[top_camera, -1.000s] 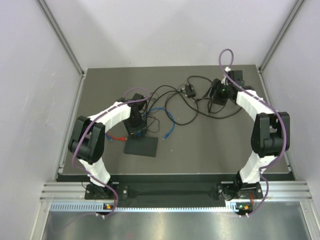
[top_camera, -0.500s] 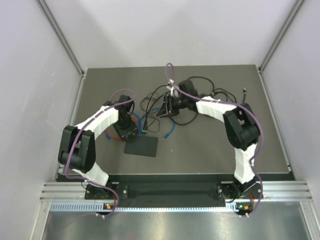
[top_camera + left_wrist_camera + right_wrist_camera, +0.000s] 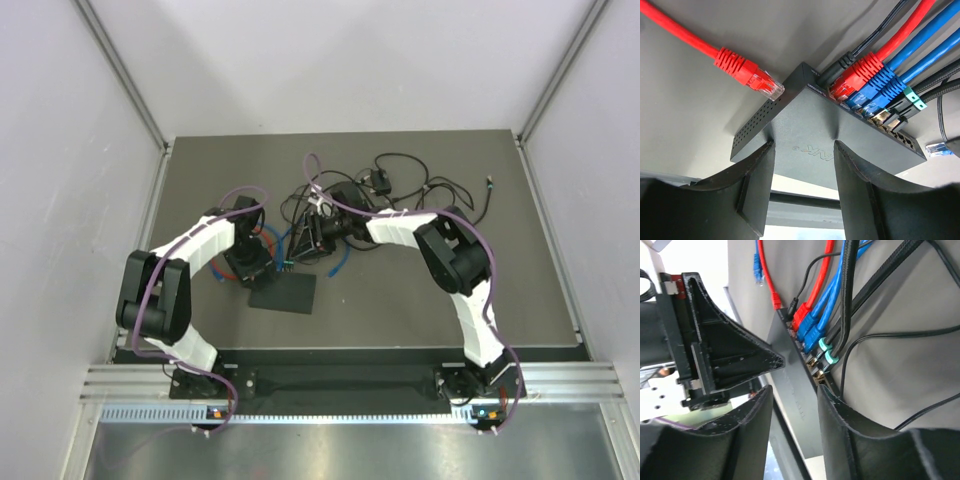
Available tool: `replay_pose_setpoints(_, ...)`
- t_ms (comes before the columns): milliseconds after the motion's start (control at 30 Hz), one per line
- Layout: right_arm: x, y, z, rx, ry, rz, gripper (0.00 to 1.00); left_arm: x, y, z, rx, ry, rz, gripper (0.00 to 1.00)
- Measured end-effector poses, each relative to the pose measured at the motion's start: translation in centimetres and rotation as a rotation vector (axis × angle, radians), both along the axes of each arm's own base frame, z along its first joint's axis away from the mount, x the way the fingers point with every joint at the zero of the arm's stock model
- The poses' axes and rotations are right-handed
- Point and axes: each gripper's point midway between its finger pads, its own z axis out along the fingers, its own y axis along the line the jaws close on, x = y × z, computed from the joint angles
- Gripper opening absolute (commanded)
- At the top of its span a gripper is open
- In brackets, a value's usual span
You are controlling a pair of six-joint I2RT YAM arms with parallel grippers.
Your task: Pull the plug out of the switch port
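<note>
The black switch [image 3: 283,294] lies around 8 o'clock from the middle of the table [image 3: 450,300], its ports [image 3: 897,132] on the 12 o'clock edge packed with red, blue and black plugs [image 3: 856,76], and both the left gripper [image 3: 804,147] and right gripper [image 3: 794,390] stand over it, jaws spread, pinching nothing.

Top view: ports [image 3: 287,268] on flat matte-black switch box [image 3: 283,293] too small to tell. L wrist: box in middle, between and just beyond open fingers.
</note>
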Motion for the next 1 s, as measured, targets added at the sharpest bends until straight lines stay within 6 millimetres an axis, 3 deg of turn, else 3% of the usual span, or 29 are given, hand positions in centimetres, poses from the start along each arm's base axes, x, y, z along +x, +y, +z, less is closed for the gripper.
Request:
replay_pose_setpoints(300, 0.0, 0.0, -0.6, -0.030, -0.040, 0.002, 0.36, -0.1, -0.1, 0.0, -0.007, 0.004, 0.001, 0.56)
replay_pose_setpoints(533, -1.3, 1.0, -0.8, -0.031, -0.032, 0.029, 0.36, -0.1, -0.1, 0.0, -0.009, 0.005, 0.001, 0.56)
replay_pose_setpoints(800, -1.9, 1.5, -3.7, -0.072, 0.046, -0.011, 0.33, -0.1, -0.1, 0.0, -0.010, 0.005, 0.002, 0.56)
replay_pose_setpoints(1000, -1.6, 1.8, -3.8, -0.047, 0.068, -0.050, 0.32, -0.1, -0.1, -0.1, -0.014, 0.004, 0.004, 0.56)
